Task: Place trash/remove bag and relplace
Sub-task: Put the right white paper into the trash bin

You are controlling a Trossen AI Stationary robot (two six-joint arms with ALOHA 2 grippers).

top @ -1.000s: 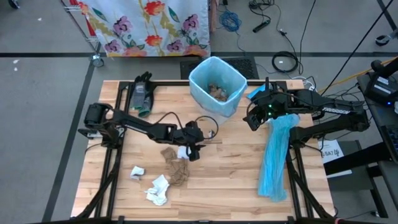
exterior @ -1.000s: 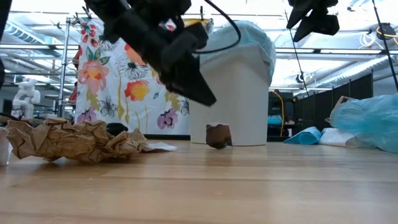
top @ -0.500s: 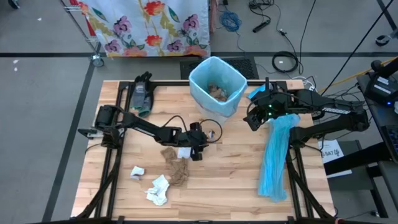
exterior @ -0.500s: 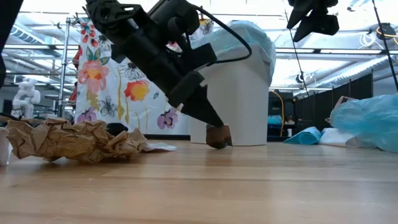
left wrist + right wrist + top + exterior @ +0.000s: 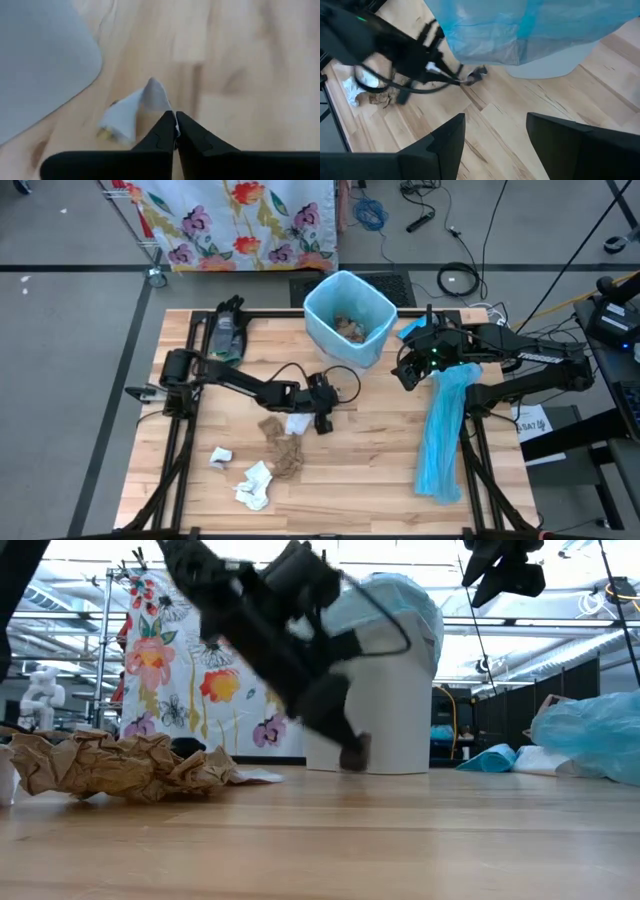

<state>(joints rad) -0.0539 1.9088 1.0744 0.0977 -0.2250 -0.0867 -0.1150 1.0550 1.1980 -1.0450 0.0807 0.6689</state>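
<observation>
The step in hand looks like trash collection: the left gripper (image 5: 324, 423) is down at the wooden table (image 5: 380, 470), near its middle and just in front of the trash bin (image 5: 348, 318), and in the left wrist view its two dark fingers (image 5: 161, 136) are pressed together with only a thin white sliver caught at the tips (whether that sliver belongs to the white scrap (image 5: 131, 112) lying just past them I cannot tell for certain, so the pinch may be slight or a miss). The bin wears a pale-blue liner and already has some brown wads inside. More trash is left on the table: a crumpled brown paper wad (image 5: 281, 444) just beside the gripper, a small white tissue (image 5: 220, 456) further toward the left edge, and a larger white tissue wad (image 5: 254, 484) near the front. The right gripper (image 5: 407, 372) waits in the air to the right of the bin, its jaws spread wide and holding nothing, above the long light-blue plastic bag (image 5: 441, 432) lying along the table's right side. The next move, as I judge it, calls for lifting gently to confirm the scrap comes up, then carrying it over the bin's rim before letting go. No brand, label or writing can be read anywhere.
</observation>
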